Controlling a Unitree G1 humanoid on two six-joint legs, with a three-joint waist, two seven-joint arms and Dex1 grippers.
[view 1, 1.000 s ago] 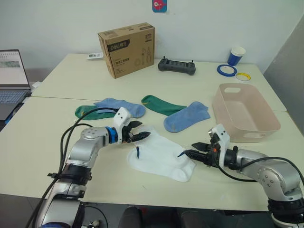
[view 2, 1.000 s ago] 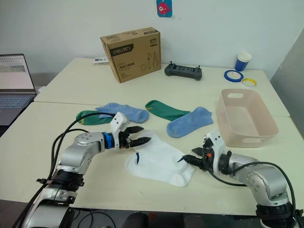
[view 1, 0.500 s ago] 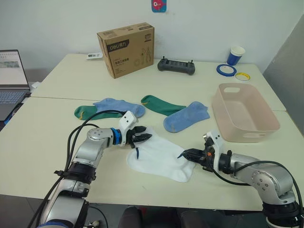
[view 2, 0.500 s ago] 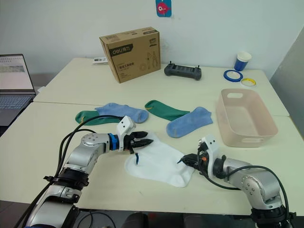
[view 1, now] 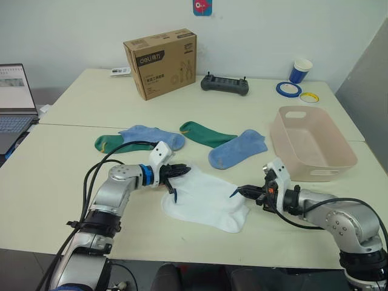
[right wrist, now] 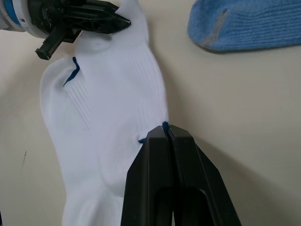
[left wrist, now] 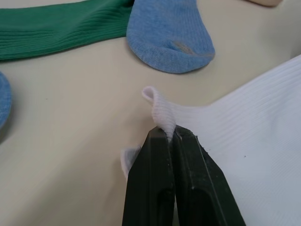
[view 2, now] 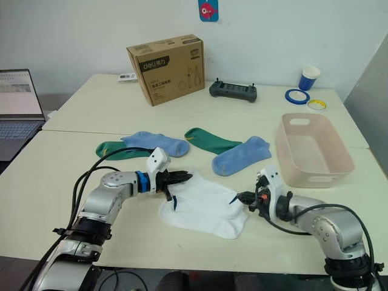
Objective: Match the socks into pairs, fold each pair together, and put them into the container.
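On the table, left gripper (left wrist: 170, 136) now pinching white socks (view 1: 206, 200), right gripper (right wrist: 165, 129) likewise clamped

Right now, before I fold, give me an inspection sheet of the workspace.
Surface: two pale tables pushed together, seam visible.
Job's things: white socks stacked near the front edge; two blue socks and two green socks behind them; pink container empty.
Clutter: cardboard box, black controller, paper cup, two tape rolls.
Grippers: left gripper and right gripper, jaws shut on opposite edges of the white socks.
Cables: black cables looping along the left arm.
Surroundings: laptop at left, white wall.
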